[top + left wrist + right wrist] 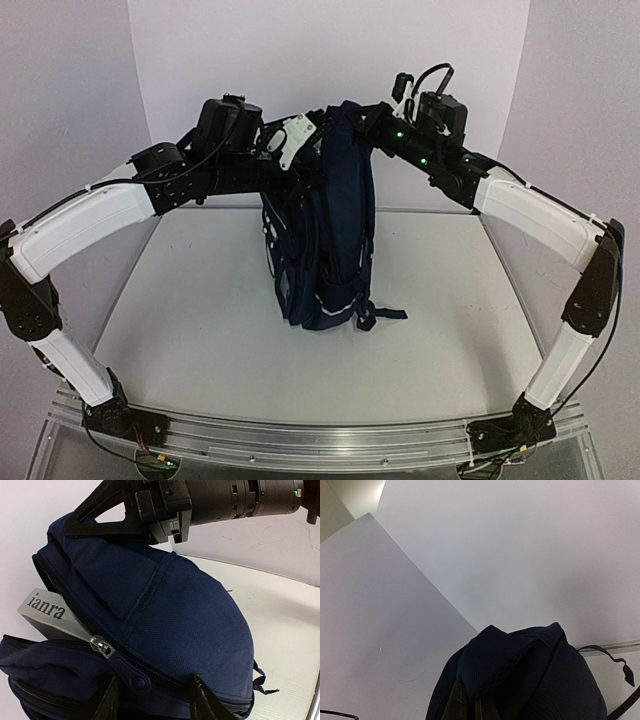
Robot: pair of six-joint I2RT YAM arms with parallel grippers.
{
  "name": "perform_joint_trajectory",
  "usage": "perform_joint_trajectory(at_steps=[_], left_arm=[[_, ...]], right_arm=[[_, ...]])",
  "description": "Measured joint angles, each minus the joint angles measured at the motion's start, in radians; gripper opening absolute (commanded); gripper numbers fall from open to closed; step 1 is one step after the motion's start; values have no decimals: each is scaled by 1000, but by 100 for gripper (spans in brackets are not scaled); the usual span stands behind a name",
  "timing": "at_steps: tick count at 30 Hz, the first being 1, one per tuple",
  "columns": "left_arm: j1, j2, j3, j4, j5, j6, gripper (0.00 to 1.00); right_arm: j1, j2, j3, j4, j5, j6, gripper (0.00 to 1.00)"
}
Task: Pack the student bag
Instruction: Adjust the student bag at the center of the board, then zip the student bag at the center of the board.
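The student bag (325, 220) stands upright in the middle of the frame in the top view, its base on the grey table (200, 320) and its top lifted between the two arms. It is dark navy woven cloth with a thin pale stripe low on its side, and a black strap (385, 315) trails out onto the table at the lower right of the bag.

In the left wrist view the cloth fills the centre of the frame. A stitched seam curves over its dome, and a zip line runs diagonally from the upper left to the lower right, with a metal slider and a navy pull tab (125, 667). A pale box (47, 610) printed with "ianra" (the rest of the word is hidden) pokes out of the opening at the left edge.

The left gripper (153, 680) is partly open. Its dark fingers stand apart at the bottom of the frame on either side of the zip line, and whether they touch the cloth cannot be told. The right gripper (470, 700) is closed, pinching a fold of the bag's top edge.
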Motion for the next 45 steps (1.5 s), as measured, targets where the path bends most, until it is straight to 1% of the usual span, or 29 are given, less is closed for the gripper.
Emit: perform_joint_trajectory(at_steps=[5, 8, 11, 12, 14, 21, 22, 23, 26, 28, 29, 31, 34, 38, 42, 45], left_arm=[[0, 0, 0, 24, -30, 25, 34], [0, 4, 0, 44, -41, 30, 20], [1, 15, 7, 58, -51, 37, 8], [2, 18, 11, 60, -54, 38, 4], [2, 26, 22, 60, -66, 47, 1], [0, 39, 52, 60, -107, 43, 0], [0, 39, 53, 60, -111, 40, 0], [0, 39, 55, 59, -113, 35, 0], [0, 45, 77, 52, -125, 26, 0], [0, 49, 100, 45, -143, 23, 0], [3, 52, 115, 40, -153, 18, 0], [13, 67, 160, 31, -162, -6, 0], [53, 114, 279, -36, -123, -90, 0], [140, 188, 456, -110, -29, -239, 0], [210, 198, 504, -135, 23, -361, 0], [227, 198, 510, -134, 41, -430, 0]], right_arm=[[0, 0, 0, 0, -20, -10, 0], [0, 0, 0, 0, -30, -19, 0], [0, 0, 0, 0, -39, -27, 0], [0, 0, -1, 0, -40, -30, 0], [-2, -2, -4, 0, -41, -35, 0], [-6, -15, -18, -5, -40, -67, 0], [-6, -18, -21, -6, -38, -74, 3], [-6, -20, -23, -6, -37, -83, 8], [-6, -27, -29, -14, -34, -116, 55], [-6, -42, -43, -28, -31, -136, 75], [-6, -53, -51, -43, -32, -152, 82], [-5, -73, -58, -81, -33, -180, 91], [-4, -105, -58, -152, -30, -230, 97], [3, -170, -58, -246, -3, -284, 98], [58, -228, -58, -336, 105, -347, 98], [134, -237, -56, -393, 165, -378, 98]])
